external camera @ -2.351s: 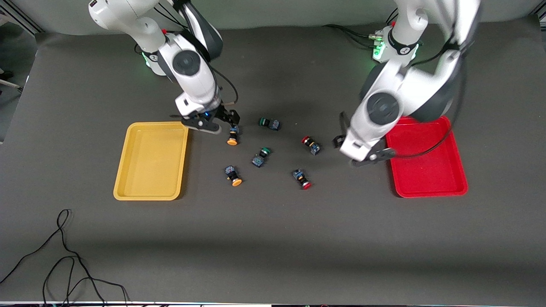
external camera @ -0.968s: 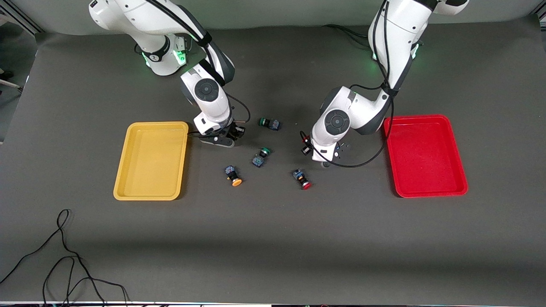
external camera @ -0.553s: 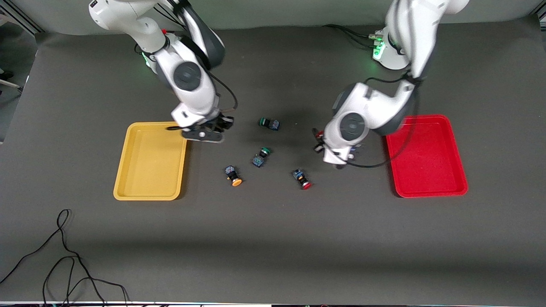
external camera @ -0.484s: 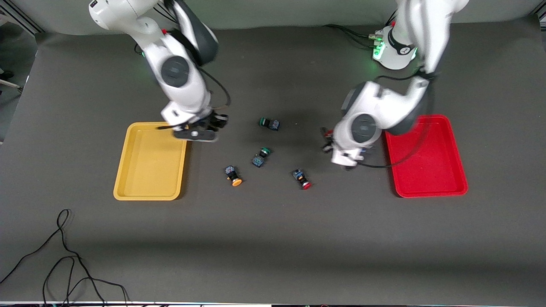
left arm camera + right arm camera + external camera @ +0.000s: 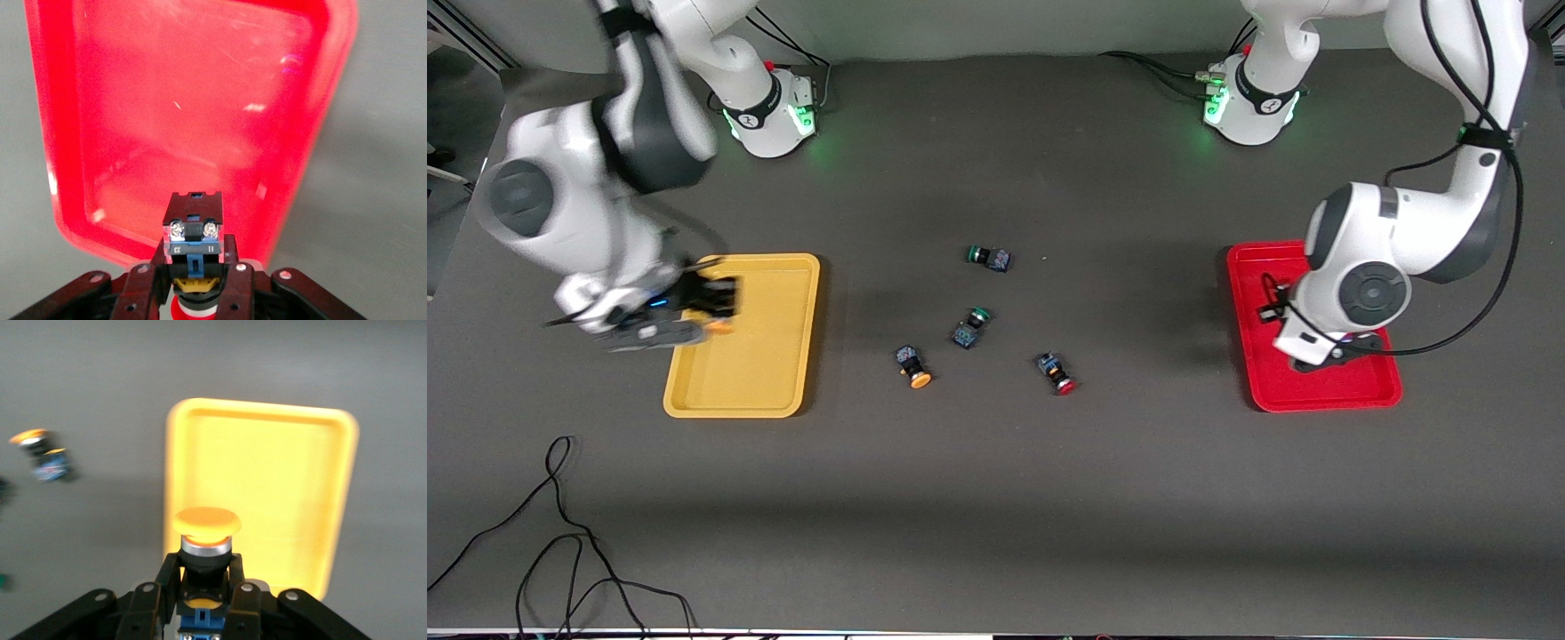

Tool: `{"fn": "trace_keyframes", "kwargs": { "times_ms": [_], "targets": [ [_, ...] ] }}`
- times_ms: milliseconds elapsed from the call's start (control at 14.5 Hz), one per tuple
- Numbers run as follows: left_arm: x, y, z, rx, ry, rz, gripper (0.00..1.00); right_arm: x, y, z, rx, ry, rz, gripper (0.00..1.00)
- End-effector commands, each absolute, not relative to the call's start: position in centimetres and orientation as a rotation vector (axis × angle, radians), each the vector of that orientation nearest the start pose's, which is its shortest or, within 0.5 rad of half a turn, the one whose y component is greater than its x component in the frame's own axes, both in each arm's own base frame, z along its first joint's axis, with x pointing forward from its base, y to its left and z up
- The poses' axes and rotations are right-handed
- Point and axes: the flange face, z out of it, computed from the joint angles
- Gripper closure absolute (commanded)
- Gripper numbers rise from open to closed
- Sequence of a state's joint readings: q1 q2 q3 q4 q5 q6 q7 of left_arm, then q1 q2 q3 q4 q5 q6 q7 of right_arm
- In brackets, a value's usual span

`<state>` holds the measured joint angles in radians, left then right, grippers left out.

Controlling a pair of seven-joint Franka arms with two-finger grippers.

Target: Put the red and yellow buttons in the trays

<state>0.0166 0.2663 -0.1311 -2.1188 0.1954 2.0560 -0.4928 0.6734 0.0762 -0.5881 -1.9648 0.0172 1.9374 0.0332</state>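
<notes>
Right tool (image 5: 203, 597) grips one yellow button (image 5: 207, 532); left tool (image 5: 197, 283) grips one red button (image 5: 193, 230).

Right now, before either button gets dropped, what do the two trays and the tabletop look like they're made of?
Red tray: probably moulded plastic, glossy; bright glints show on its floor in the left wrist view. Yellow tray: apparently the same plastic, smoother sheen, rounded rim. Table: dark grey matte covering, no reflections; possibly rubber or felt, hard to tell.
</notes>
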Motion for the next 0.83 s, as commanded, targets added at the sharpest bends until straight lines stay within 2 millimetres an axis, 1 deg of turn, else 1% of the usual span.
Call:
{"fn": "trace_keyframes", "kwargs": {
  "times_ms": [0,138,207,277,346,415,553,622,691,761],
  "targets": [
    [50.2,-2.2,24.4,-2.93,-0.301,0.316,1.0,56.1,-0.6,39.9,-3.19,-0.126,0.145,0.77],
    [48.4,-2.3,22.6,-2.967,-0.291,0.245,1.0,54.9,-1.9,35.5,-3.188,-0.136,0.11,0.77],
    [48.1,-2.3,22.2,-2.971,-0.29,0.24,0.89,54.3,-2.3,33.2,-3.199,-0.143,0.098,0.77],
    [47.9,-1.7,22.3,-2.966,-0.307,0.251,0.57,53.6,-3.2,30.5,-3.194,-0.111,0.092,0.77],
    [47.7,-1.5,23.0,-2.955,-0.314,0.264,0.38,53.3,-3.6,28.1,-3.188,-0.131,0.088,0.77],
    [47.4,-1.5,23.5,-2.939,-0.313,0.298,0.01,53.3,-3.9,25.9,-3.178,-0.157,0.104,0.77],
    [47.4,-2.2,25.1,-2.919,-0.305,0.331,0.01,53.0,-5.5,22.2,-3.138,-0.155,0.114,0.77],
    [48.2,-2.6,26.0,-2.917,-0.311,0.332,0.01,53.0,-5.3,21.3,-3.122,-0.174,0.117,0.77],
    [49.3,-4.1,27.0,-2.923,-0.306,0.341,0.01,53.1,-5.2,21.2,-3.117,-0.178,0.116,0.76],
    [50.3,-7.1,28.1,-2.957,-0.31,0.36,0.01,53.1,-5.2,21.2,-3.115,-0.179,0.118,0.76]
  ]
}}
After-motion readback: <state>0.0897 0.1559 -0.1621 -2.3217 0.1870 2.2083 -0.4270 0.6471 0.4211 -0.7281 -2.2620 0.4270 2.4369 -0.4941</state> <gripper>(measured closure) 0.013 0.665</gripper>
